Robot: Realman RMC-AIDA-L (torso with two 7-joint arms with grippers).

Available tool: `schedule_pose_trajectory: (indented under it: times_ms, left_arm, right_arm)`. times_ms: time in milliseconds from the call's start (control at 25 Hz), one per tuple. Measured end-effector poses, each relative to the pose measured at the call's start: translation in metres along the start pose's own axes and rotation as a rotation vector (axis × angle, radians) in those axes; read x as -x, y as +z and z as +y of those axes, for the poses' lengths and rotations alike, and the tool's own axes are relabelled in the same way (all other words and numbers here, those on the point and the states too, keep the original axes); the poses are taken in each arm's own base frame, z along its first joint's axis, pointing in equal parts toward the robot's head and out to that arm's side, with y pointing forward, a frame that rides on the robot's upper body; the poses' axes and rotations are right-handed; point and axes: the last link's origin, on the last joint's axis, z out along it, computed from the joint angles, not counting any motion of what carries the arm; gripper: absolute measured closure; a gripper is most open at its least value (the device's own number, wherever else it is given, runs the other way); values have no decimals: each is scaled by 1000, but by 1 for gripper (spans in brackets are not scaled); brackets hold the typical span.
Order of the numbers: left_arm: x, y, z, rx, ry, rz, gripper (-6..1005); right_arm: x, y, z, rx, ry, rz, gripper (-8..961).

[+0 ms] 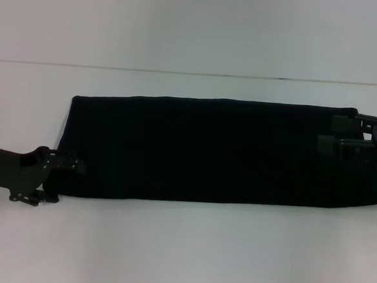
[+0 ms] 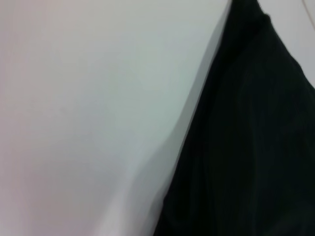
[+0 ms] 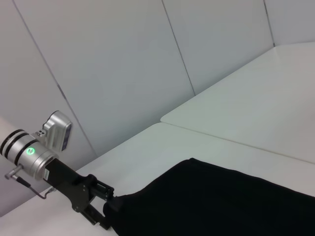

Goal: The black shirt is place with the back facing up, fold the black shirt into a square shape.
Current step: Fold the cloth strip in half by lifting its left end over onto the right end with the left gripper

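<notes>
White tabletop (image 1: 181, 244) carries the large matte-black fabric shirt (image 1: 207, 152) as a long left-to-right band, so close the left gripper (image 1: 76, 167) on its near-left corner, with the right gripper (image 1: 344, 136) at its far-right end (both are still open).

A white table (image 1: 181, 251) fills the near part of the head view, its surface plain and matte. Its far edge runs straight across as a thin dark line, and behind it lies another white tabletop (image 1: 196, 25). In the right wrist view the wall (image 3: 123, 64) is made of flat grey-white panels, split by narrow dark seams that slant upward. The same view shows a seam across the table (image 3: 236, 123) where two white slabs meet.
</notes>
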Motion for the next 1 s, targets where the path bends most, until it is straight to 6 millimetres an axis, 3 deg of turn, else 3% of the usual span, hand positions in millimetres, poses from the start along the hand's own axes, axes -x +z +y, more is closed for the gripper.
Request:
schedule_pose_trajectory:
  times_ms: [1000]
  left_arm:
    - [-12, -3, 6, -15, 47, 50, 92]
  right_arm:
    - [3, -3, -2, -11, -2, -9, 24]
